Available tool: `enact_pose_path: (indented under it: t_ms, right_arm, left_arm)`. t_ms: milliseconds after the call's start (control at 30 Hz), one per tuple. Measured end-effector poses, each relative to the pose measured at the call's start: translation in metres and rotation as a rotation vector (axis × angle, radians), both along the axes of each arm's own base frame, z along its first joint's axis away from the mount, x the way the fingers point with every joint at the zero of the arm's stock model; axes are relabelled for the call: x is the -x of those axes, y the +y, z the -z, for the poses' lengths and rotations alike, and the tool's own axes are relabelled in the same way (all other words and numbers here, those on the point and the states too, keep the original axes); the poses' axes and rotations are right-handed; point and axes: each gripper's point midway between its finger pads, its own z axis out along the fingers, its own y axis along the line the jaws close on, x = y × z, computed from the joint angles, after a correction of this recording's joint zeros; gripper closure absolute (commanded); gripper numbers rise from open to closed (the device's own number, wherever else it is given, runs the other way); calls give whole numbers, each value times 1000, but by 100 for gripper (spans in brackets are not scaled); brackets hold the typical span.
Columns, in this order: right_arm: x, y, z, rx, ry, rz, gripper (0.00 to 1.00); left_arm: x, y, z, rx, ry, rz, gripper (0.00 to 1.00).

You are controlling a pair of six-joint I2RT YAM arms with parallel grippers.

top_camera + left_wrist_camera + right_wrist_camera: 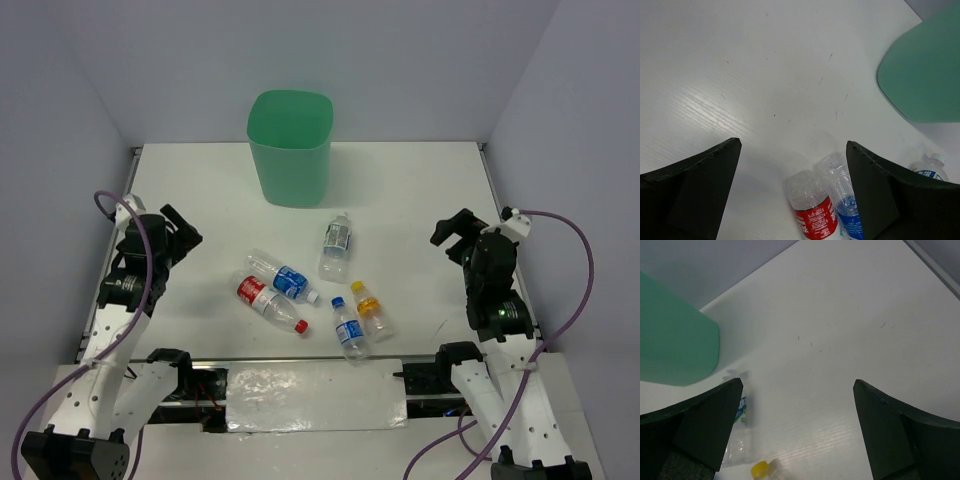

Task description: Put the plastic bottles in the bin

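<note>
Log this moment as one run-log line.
left gripper: open, empty | right gripper: open, empty | plastic bottles: five lying on table, none held | bin: upright, far centre

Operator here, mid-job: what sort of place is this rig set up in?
Probably a lab test cell rather than a home or shop: a bare white table closed in by plain pale walls, with five small bottles and a green bin laid out on it.
</note>
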Motion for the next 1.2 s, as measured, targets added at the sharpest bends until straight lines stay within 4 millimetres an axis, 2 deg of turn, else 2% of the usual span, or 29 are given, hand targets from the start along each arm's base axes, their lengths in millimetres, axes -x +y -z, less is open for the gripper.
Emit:
enact_pose_path:
  t_ms: [167,300,433,567,700,767,867,933,1033,1100,1200]
  right_arm:
    - [0,3,1,-4,-1,-18,0]
    - [-2,5,11,8,42,-35,0]
    - [-15,21,28,3,128,-125,0]
    - [-29,48,53,-44,214,-260,0]
    - [-38,89,83,-35,329,-373,0]
    - [-40,118,90,3,365,-442,0]
    - [-50,166,86,43,386,-535,0]
    - [-59,191,84,63,392,-541,0]
    - [-72,228,93,96,430,-520,0]
    - [-77,251,107,108,464,-509,0]
    - [-79,271,133,121,537,-486,0]
  left_arm:
    - [2,0,-1,7,-4,-8,1]
    - [4,1,-2,16,-8,-20,1]
    - [3,1,-3,19,-17,-23,1]
    - [4,2,1,25,-11,-38,1]
    - [5,3,3,27,-9,-45,1]
    - [5,4,5,25,-6,-50,1]
    - [6,4,10,23,5,-52,1]
    - [6,4,11,23,9,-52,1]
    - [5,4,13,23,15,-51,1]
    - [4,3,15,25,18,-47,0]
    - [4,2,16,29,21,-40,1]
